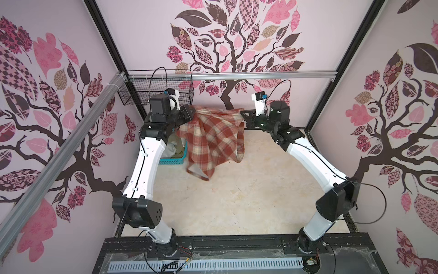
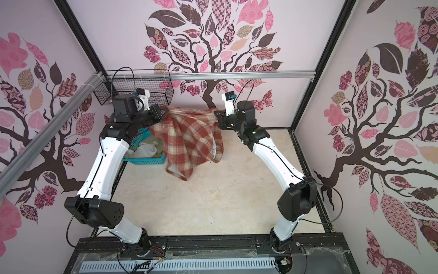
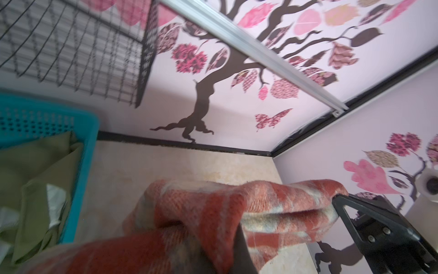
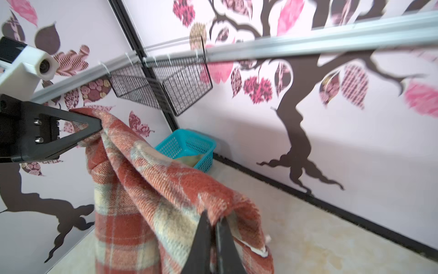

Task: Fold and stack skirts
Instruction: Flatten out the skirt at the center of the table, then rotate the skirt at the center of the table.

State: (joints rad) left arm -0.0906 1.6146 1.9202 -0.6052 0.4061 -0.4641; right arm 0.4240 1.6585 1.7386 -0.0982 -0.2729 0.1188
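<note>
Your left gripper and right gripper are each clamped on the plaid skirt — it hangs at twelve o'clock; the olive skirt lies in the basket at eleven o'clock.

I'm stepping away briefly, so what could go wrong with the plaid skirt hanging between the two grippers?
The left gripper and right gripper pinch only bunched edges of the thick plaid skirt; one might slip. The skirt hangs twisted, so it may land creased. Its folds hang beside the turquoise basket and could snag it.
</note>
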